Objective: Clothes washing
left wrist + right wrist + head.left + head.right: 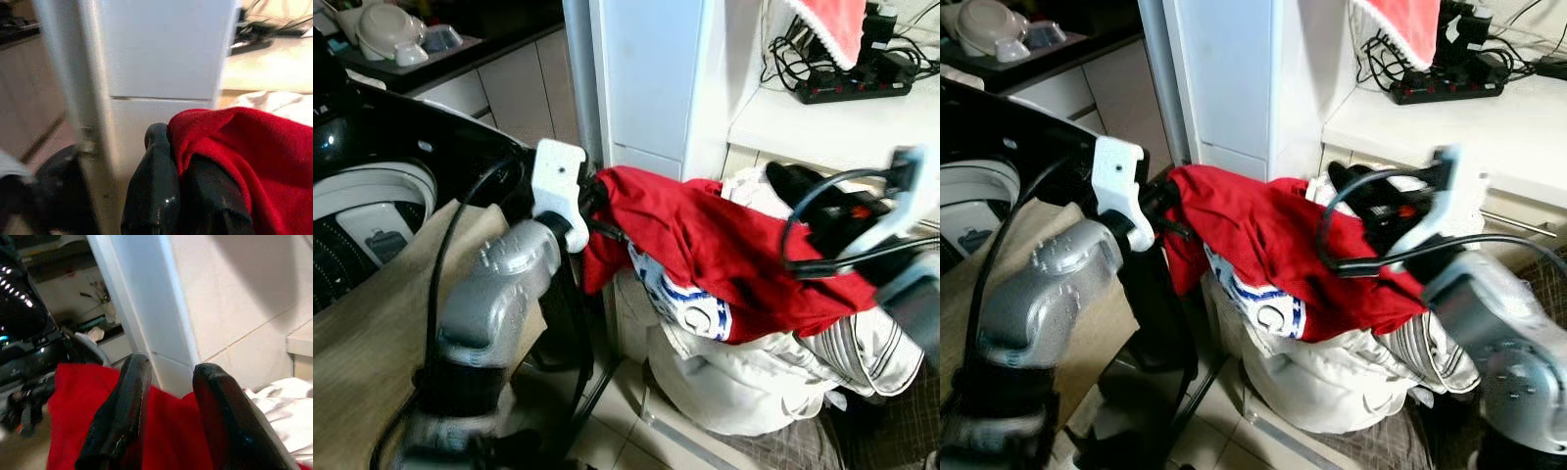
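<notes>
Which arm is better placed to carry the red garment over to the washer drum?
Left, probably. The left gripper already pinches the red garment at the end nearest the washer drum; the right gripper sits at the far end, fingers apart.

Ahead of you stands a tall white cabinet (651,78), its panels split by a horizontal seam low down. To its right, a white counter (822,122) carries a black power strip (852,90) near its back edge, with tangled black cables (793,54) beside it. A red cloth with white trim (832,24) hangs above. At the far left, a dark worktop (460,54) holds pale dishes (391,34) near its corner.
</notes>
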`<state>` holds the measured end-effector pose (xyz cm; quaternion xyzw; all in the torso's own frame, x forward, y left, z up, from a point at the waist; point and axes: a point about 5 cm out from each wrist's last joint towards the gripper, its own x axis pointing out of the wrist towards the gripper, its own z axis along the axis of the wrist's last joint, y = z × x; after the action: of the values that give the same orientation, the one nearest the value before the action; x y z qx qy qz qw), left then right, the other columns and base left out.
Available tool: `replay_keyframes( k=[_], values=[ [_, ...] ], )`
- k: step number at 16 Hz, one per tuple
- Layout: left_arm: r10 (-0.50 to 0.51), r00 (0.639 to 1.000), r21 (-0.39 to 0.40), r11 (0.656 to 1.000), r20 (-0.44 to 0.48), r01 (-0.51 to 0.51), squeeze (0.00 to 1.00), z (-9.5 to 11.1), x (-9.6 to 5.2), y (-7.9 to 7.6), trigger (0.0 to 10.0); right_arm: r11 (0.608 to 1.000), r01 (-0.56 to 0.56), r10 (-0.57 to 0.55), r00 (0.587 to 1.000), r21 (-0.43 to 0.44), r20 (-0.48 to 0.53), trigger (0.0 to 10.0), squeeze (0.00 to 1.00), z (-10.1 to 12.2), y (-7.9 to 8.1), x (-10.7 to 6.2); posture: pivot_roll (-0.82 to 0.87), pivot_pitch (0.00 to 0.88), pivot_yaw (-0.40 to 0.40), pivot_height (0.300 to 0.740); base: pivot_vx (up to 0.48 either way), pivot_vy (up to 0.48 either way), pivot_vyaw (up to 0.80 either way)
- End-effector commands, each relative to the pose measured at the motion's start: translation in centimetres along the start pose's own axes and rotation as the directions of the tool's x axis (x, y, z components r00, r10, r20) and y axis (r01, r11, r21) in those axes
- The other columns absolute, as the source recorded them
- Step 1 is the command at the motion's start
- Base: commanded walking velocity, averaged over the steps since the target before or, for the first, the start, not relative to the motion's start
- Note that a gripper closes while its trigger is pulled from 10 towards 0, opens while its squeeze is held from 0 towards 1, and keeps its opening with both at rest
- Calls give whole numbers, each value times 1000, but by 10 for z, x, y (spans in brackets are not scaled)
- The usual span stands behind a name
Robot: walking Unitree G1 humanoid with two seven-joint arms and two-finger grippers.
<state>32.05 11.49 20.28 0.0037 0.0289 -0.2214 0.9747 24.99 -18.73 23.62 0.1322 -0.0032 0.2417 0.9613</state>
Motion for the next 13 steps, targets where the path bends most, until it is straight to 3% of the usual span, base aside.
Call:
replay_keyframes(
  k=[1, 2, 3, 4, 5, 6, 7, 8, 9, 10, 11, 12, 13],
  values=[
    [86, 996, 79, 993, 35, -89, 0, 25, 4, 27, 10000, 999, -30, 30, 1000, -32, 0, 10000, 0, -1, 9, 2, -110, 0, 66, 740, 0, 0, 0],
    [113, 992, 118, 986, 62, -120, 0, 39, 6, 40, 10000, 999, -39, 39, 999, -33, -4, 10000, 0, -2, 11, 4, -110, 0, 66, 740, 0, 0, 0],
    [180, 976, 232, 951, 120, -204, 0, 69, 4, 67, 10000, 997, -59, 59, 998, -40, -11, 10000, 0, -3, 16, 7, -114, 0, 68, 740, 0, 0, 0],
    [353, 907, 345, 842, 229, -415, 0, 114, -10, 110, 10000, 996, -82, 81, 997, -47, -15, 10000, 0, -4, 21, 8, -116, 0, 71, 740, 0, 0, 0],
    [473, 814, 391, 716, 336, -578, 0, 150, -29, 141, 10000, 994, -93, 92, 996, -51, -16, 10000, 0, -4, 23, 9, -116, 0, 74, 740, 0, 0, 0],
    [539, 741, 409, 618, 400, -671, 0, 170, -45, 156, 10000, 994, -98, 98, 995, -54, -18, 10000, 0, -4, 24, 9, -117, 0, 78, 740, 0, 0, 0],
    [634, 577, 421, 400, 515, -814, 0, 204, -78, 179, 10000, 993, -105, 104, 994, -61, -22, 10000, 0, -5, 26, 9, -118, 0, 79, 740, 0, 0, 0],
    [654, 527, 419, 333, 542, -845, 0, 214, -90, 186, 10000, 992, -107, 105, 994, -62, -23, 10000, 0, -6, 27, 9, -118, 0, 79, 740, 0, 0, 0],
    [668, 509, 449, 282, 543, -848, 0, 218, -96, 191, 10000, 992, -109, 108, 994, -63, -25, 10000, 0, -7, 28, 9, -115, 0, 81, 740, 0, 0, 0],
    [689, 530, 512, 261, 494, -818, 0, 211, -98, 200, 10000, 991, -116, 114, 993, -64, -33, 10000, 0, -10, 30, 10, -115, 0, 81, 740, 0, 0, 0],
    [710, 589, 559, 328, 387, -762, 0, 187, -89, 208, 10000, 989, -131, 128, 991, -66, -50, 10000, 0, -14, 33, 11, -115, 0, 81, 740, 0, 0, 0],
    [711, 667, 573, 458, 222, -680, 0, 147, -74, 211, 10000, 986, -152, 146, 986, -74, -81, 10000, 0, -19, 36, 12, -115, 0, 81, 740, 0, 0, 0],
    [720, 689, 593, 521, 80, -613, 0, 116, -68, 214, 10000, 981, -172, 162, 980, -86, -112, 10000, 0, -22, 38, 12, -111, 0, 78, 740, 0, 0, 0]
  ],
)
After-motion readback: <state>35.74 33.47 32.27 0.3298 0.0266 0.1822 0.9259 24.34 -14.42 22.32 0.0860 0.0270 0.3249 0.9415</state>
